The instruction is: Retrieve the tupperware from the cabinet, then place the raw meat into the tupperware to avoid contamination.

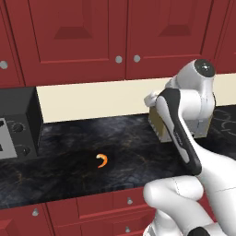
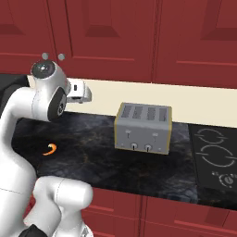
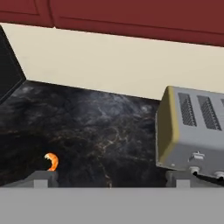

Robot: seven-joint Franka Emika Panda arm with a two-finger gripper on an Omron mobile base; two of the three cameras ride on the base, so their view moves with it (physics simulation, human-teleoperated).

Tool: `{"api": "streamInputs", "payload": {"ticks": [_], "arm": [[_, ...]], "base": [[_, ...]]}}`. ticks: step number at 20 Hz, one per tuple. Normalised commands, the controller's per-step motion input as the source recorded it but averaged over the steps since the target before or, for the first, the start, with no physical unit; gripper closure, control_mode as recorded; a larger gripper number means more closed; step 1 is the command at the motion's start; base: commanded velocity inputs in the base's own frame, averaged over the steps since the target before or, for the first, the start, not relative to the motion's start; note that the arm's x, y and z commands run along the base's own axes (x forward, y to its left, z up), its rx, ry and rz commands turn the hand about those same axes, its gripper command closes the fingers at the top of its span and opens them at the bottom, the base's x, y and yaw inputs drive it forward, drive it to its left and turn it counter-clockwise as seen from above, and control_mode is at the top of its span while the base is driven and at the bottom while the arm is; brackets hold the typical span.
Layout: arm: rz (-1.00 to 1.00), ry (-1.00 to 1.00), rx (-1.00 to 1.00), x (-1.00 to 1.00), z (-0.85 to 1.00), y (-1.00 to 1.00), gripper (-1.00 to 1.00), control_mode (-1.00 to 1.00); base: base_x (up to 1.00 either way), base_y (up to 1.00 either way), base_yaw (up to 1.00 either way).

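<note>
Gripper (image 3: 109, 179) open, empty, raised mid-frame over counter (image 1: 69, 161), aimed at wall; cabinet (image 1: 119, 37) top of frame, doors closed so tupperware presumably inside; meat (image 1: 102, 160) lower left on counter, waiting; toaster (image 2: 143, 128) right

Glossy dark marble counter (image 1: 138, 138); matt grey metal toaster (image 2: 143, 127).

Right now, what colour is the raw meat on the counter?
Orange; the raw meat shows best in the hand view.

Glossy white arm (image 1: 193, 179), dark joint caps, black forearm stripe
</note>
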Motion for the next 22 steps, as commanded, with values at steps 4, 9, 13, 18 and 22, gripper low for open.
{"api": "streamInputs", "payload": {"ticks": [4,9,13,18,22], "arm": [[0.06,-0.36,0.01,0.00,0.32,0.10,-1.00,-1.00],[0.05,-0.36,0.01,0.00,0.33,0.14,-1.00,-1.00],[0.07,-0.45,0.00,0.05,0.22,0.11,-1.00,-1.00],[0.08,-0.44,0.00,0.00,0.25,0.13,-1.00,-1.00],[0.04,-0.23,0.00,0.01,0.56,0.10,-1.00,-1.00]], "base": [[0.00,0.00,0.00],[0.00,0.00,0.00],[0.00,0.00,0.00],[0.00,0.00,0.00],[0.00,0.00,0.00]]}}
